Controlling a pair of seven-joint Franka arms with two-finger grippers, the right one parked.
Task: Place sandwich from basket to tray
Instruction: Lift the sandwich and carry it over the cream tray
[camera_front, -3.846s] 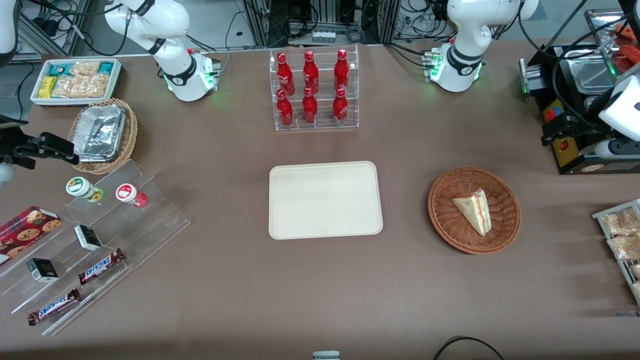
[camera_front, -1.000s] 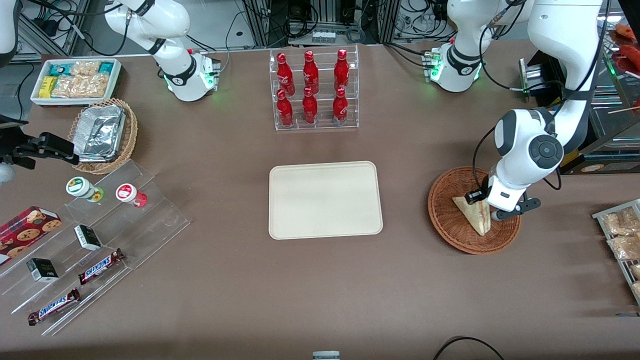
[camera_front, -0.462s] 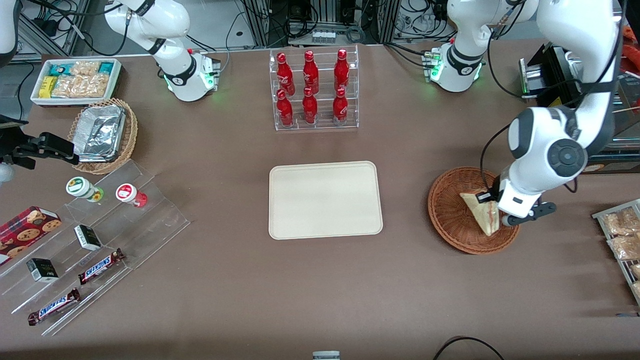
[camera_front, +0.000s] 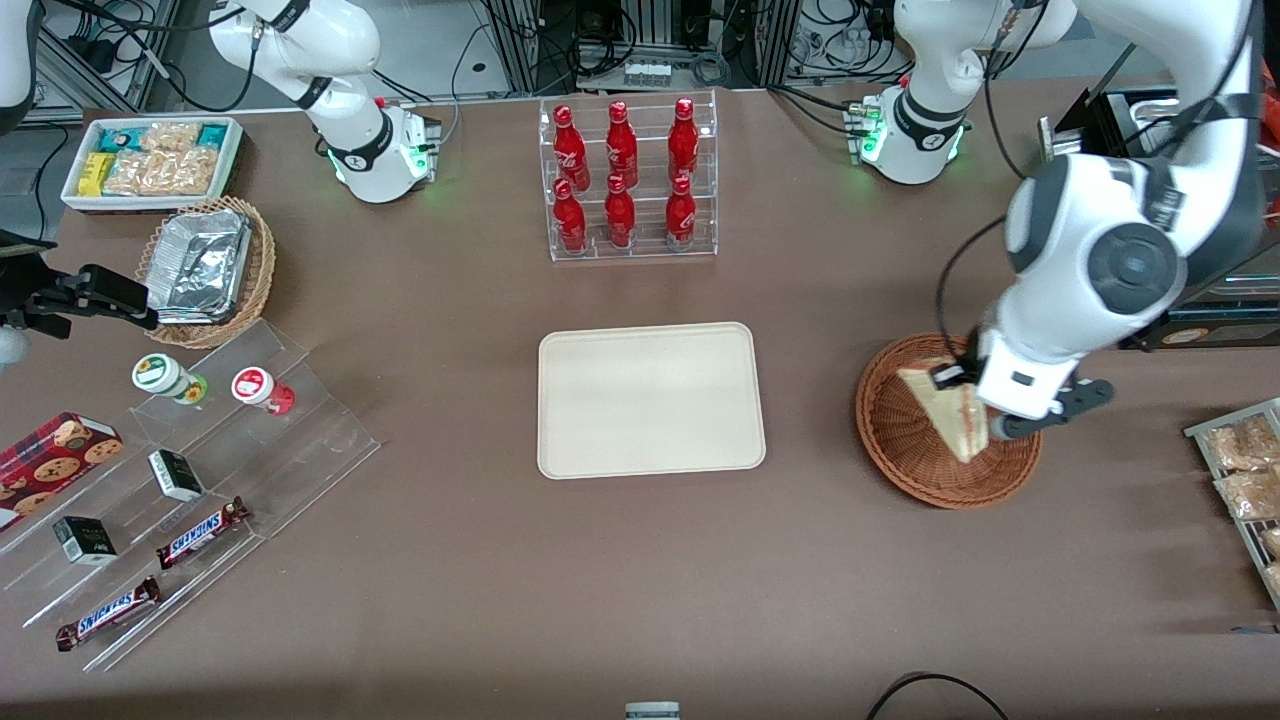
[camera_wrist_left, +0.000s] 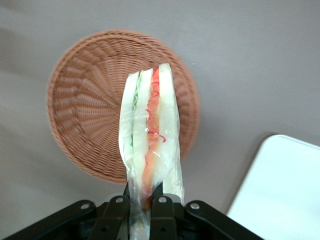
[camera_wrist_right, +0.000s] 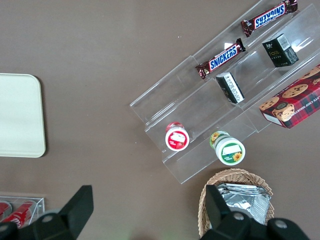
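**Sandwich gripped, clear of the basket**

Gripper hangs above the basket, fingers clamped on one end of the sandwich. Sandwich is wrapped in clear film and held edge-on, filling layers showing, lifted off the wicker. Tray lies flat on the table, well apart from the basket, toward the parked arm's end.

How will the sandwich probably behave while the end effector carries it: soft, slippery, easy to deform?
The sandwich looks soft: the end effector pinches it only at one end, above the basket, so it may sag. Its clear film wrap looks smooth, so it might slip. It seems light.
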